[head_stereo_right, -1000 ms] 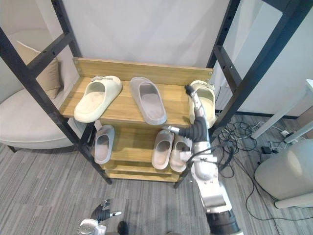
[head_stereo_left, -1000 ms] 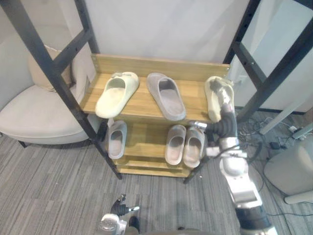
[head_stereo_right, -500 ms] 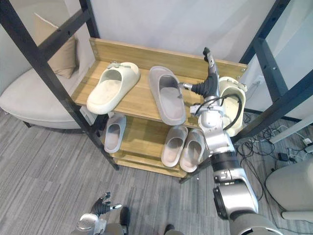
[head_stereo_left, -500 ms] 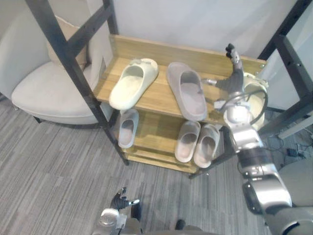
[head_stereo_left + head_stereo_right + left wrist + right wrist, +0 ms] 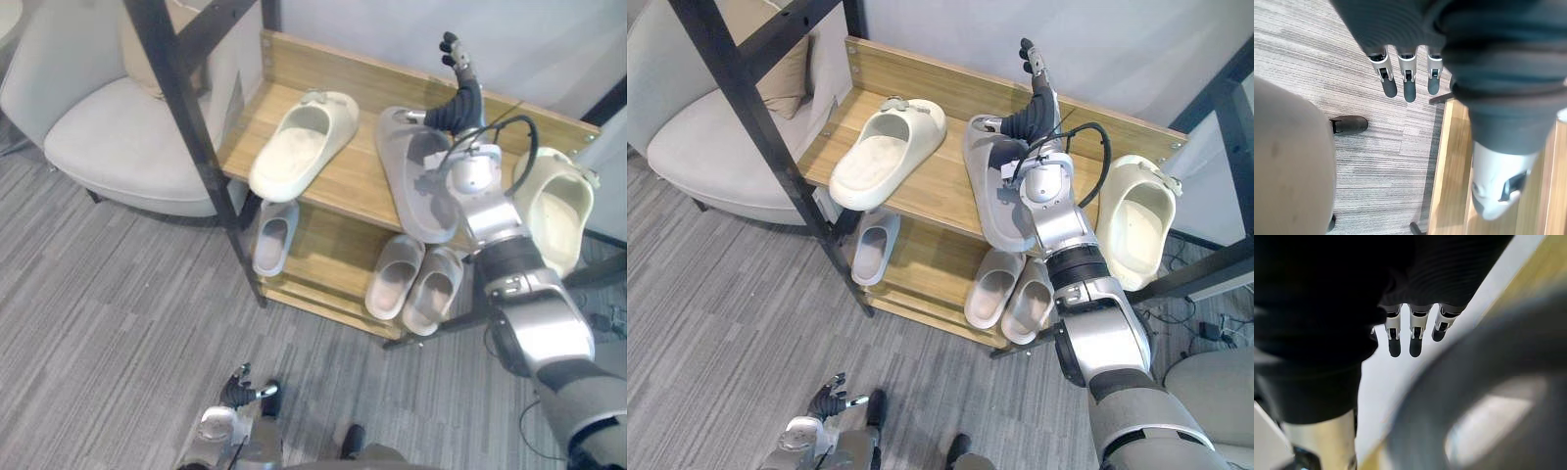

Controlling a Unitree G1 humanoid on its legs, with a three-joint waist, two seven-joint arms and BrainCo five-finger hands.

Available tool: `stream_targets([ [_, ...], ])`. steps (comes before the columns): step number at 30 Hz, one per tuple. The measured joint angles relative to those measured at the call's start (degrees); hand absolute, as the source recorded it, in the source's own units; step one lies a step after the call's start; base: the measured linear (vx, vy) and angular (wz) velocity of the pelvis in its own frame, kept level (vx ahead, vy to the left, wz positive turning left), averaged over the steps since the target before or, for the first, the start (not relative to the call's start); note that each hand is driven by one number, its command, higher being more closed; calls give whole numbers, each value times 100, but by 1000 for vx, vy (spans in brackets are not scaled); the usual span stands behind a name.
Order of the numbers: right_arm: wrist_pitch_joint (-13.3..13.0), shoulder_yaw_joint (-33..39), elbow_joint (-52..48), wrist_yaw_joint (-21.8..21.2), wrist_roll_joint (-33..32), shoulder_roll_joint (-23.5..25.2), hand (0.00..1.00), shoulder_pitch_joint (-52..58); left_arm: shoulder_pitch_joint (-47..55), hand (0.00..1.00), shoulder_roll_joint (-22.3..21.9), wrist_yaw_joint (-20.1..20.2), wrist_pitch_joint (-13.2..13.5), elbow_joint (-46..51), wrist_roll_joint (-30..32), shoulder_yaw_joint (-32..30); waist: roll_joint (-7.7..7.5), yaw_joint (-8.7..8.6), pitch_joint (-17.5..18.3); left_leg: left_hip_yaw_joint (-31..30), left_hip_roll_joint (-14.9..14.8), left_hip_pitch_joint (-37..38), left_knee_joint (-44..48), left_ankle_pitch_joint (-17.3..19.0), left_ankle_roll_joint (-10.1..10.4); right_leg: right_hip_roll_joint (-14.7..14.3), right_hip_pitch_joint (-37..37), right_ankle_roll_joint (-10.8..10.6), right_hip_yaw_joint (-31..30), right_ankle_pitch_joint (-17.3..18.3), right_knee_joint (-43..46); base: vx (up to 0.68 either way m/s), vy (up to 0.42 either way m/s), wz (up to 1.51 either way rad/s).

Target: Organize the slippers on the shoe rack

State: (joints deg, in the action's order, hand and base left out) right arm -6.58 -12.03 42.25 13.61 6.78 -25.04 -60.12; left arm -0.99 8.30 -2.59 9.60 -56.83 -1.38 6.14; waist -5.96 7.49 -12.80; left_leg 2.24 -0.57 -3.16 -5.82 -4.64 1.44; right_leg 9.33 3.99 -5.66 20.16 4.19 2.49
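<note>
No readable writing in view.
No lettering, number, label or sign can be made out on the cream foam slipper (image 5: 304,142), the grey foam slipper (image 5: 416,191) or the light wooden shoe rack (image 5: 358,181).
</note>
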Motion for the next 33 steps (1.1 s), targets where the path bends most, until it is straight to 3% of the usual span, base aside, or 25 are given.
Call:
stream_targets([
  [4, 54, -56, 298, -153, 13, -21, 0, -403, -72, 0, 38, 1, -13, -12, -49, 3, -43, 9, -111, -28, -7, -31, 0, -22, 6, -10, -15, 1, 20, 1, 3, -16, -1, 3],
  [17, 109, -43, 561, -1, 208, -11, 0, -649, -237, 0, 57, -6, -36, -127, -229, 61, -54, 49, -221, -64, -36, -64, 0, -82, 27, -38, -30, 16, 63, 10, 10, -13, -2, 3],
  [27, 31, 480, -934, 299, 215, 24, 0, 565, -230, 0, 54, -9, -41, -124, -237, 59, -55, 17, -220, -36, -29, -12, 1, -81, 28, -24, 1, 15, 59, 10, 30, 0, 0, -1],
  [33, 14, 873, -1804, 432, 294, 107, 0, 1368, -113, 0, 76, 13, -38, -87, -226, 47, -52, -116, -218, 16, 11, 29, 0, -94, 35, -15, -6, 13, -2, 10, 29, 0, 0, -7],
])
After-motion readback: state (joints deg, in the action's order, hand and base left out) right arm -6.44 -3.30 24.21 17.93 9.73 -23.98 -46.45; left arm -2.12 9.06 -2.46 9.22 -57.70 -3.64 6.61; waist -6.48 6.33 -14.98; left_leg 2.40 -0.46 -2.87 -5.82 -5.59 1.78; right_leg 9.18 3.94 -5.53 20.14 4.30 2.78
